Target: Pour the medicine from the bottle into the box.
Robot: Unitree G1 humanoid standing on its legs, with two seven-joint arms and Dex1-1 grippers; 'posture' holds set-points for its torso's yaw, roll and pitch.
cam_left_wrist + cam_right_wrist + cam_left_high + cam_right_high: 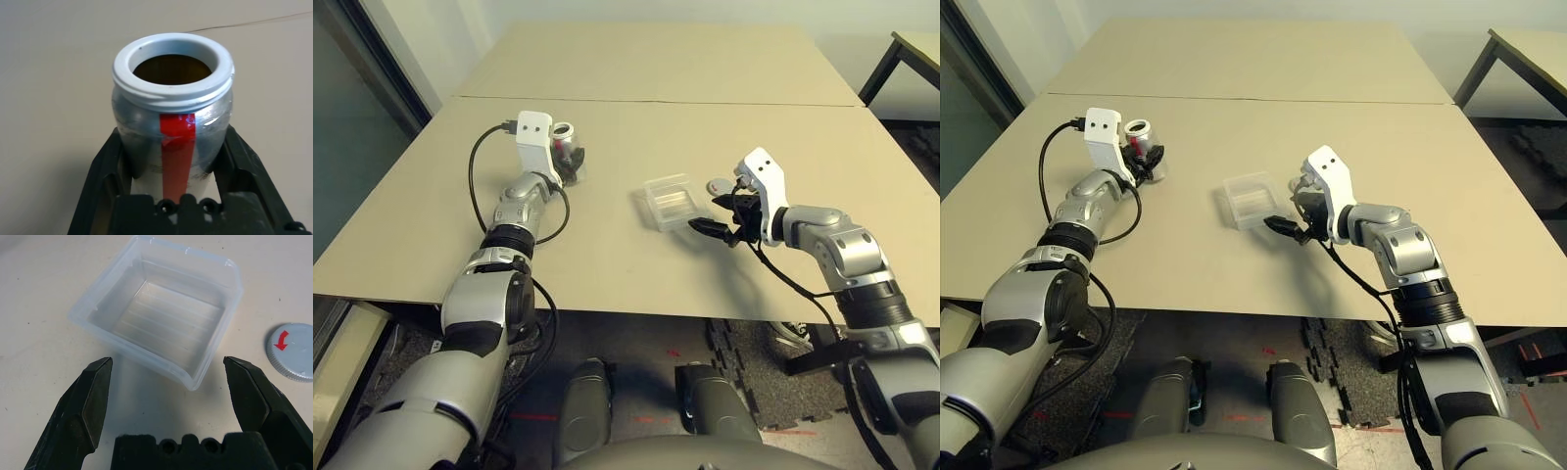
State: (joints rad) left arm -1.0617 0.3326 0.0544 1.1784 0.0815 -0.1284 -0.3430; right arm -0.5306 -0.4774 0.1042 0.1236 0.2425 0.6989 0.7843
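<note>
Now left tool (171, 196) grips bottle (172, 112); box (161, 323) just beyond spread right tool (168, 382)

Your robot: silver arms, black tools

Each silver forearm (514, 220) has black joint rings, a white wrist block (532, 137), a looping black cable (480, 162), and two black fingers (90, 401).

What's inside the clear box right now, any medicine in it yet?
The box looks empty: its ridged clear floor shows through with no pill on it. The near wall blurs a thin strip of floor, so a tiny bit there can't be ruled out.
</note>
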